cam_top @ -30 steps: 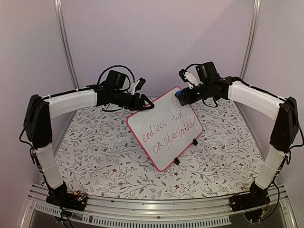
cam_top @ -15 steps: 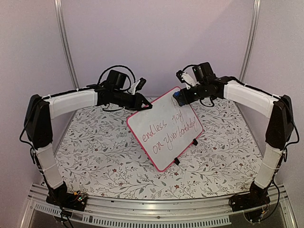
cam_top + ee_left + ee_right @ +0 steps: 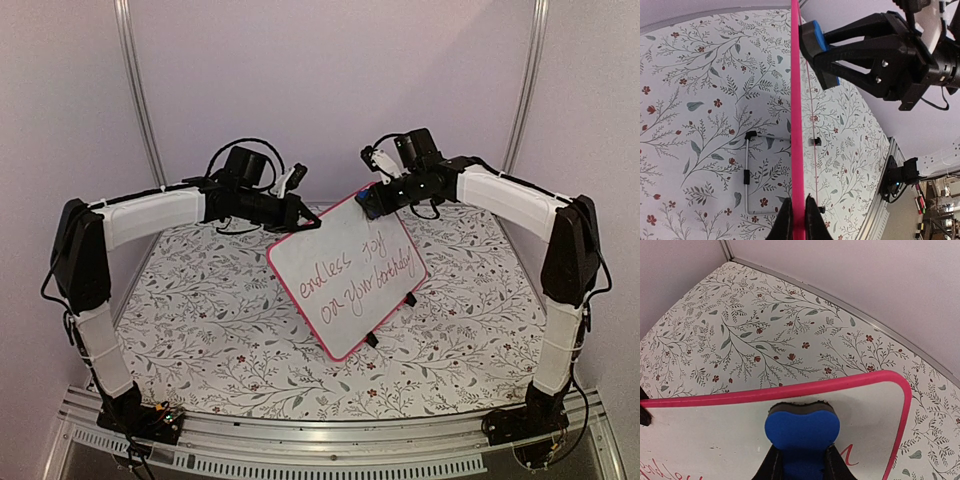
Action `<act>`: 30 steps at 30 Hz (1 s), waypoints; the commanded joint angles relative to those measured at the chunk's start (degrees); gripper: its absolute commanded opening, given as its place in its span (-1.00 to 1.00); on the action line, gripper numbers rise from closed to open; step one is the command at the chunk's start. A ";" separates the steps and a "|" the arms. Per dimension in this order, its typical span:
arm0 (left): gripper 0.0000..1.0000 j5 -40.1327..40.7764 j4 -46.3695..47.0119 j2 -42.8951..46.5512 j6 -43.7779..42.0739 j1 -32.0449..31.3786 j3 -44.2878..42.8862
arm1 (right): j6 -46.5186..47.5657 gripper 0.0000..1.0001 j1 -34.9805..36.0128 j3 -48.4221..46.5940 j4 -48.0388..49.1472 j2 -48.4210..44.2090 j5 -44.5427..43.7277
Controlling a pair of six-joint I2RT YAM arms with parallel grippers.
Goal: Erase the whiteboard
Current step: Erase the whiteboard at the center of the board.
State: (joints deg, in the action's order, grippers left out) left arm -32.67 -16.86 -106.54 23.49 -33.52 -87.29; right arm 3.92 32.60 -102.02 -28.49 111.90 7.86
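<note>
Top external: one pink-framed white rectangular whiteboard (image 3: 345, 275), long axis near-left to far-right; left gripper (image 3: 799, 216) pinches its frame, right gripper (image 3: 801, 462) clamps one blue eraser block (image 3: 801, 430).

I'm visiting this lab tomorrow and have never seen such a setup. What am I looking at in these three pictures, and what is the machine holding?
These are two robot arms bolted at the near edge of a table with a flowery cover. The wide picture comes from a fixed camera above and behind them. The other two come from a small camera on each wrist. The left pincer grips the pink-framed whiteboard by its edge, so its own camera sees the board edge-on. The right pincer holds a blue eraser at the board's top corner. The handwriting on the board is only partly wiped.
</note>
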 commanded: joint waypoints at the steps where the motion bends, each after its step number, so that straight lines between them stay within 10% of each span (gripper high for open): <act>1: -1.00 1.03 -0.38 -0.75 -2.52 -1.20 -0.86 | 0.17 -0.99 -0.25 -0.94 -0.40 0.98 0.73; 30: -1.00 2.00 -0.81 0.32 -3.01 -1.47 -0.96 | 0.07 -1.00 -0.07 13.82 0.30 -3.69 2.67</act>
State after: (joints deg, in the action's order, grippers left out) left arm -31.90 -17.23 -106.54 24.82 -33.58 -87.29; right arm 3.90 32.56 -91.11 -23.49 108.03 9.47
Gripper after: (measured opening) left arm 0.038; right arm 0.212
